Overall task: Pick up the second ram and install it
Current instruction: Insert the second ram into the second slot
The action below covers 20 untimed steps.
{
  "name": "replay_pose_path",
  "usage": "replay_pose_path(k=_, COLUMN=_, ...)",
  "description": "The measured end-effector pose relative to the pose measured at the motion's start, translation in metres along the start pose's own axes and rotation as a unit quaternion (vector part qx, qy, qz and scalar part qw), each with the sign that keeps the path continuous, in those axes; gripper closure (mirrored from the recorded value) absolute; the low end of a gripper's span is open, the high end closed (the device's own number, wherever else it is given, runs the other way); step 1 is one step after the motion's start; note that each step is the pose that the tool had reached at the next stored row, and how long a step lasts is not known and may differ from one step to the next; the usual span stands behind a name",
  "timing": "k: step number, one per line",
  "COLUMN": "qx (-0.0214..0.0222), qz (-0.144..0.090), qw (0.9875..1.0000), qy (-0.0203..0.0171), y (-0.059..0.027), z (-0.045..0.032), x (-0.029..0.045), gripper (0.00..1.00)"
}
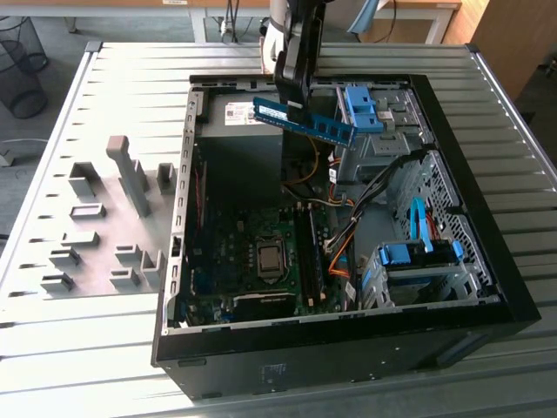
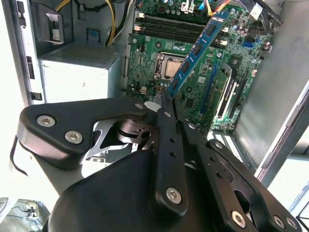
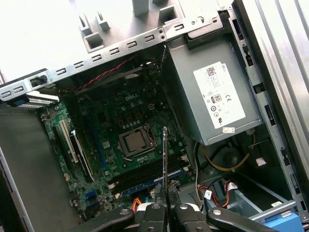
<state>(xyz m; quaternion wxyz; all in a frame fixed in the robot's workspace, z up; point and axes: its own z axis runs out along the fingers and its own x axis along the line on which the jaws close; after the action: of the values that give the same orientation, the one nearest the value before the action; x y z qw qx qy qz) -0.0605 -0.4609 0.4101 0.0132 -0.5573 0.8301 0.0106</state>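
Exterior view: gripper [image 1: 294, 94] pinches the second ram [image 1: 306, 120] near its middle, aloft over the open computer case [image 1: 348, 348]'s far side.

Second wrist view: the stick hangs clear of the motherboard [image 2: 159, 48].

First wrist view: seen edge-on, apparently for slot alignment.

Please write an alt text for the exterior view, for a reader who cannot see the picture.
The gripper holds the second ram, a thin blue stick, near its middle, in the air above an open computer case. Below it lies the green motherboard. The case rests on a grey slatted table.
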Motion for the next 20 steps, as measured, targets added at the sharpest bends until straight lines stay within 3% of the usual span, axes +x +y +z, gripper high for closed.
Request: replay_pose_path(k=20, qx=0.0011, qz=0.033, qw=0.9995, qy=-0.0001, y=0.0, z=0.0001, x=0.0, gripper=0.87)
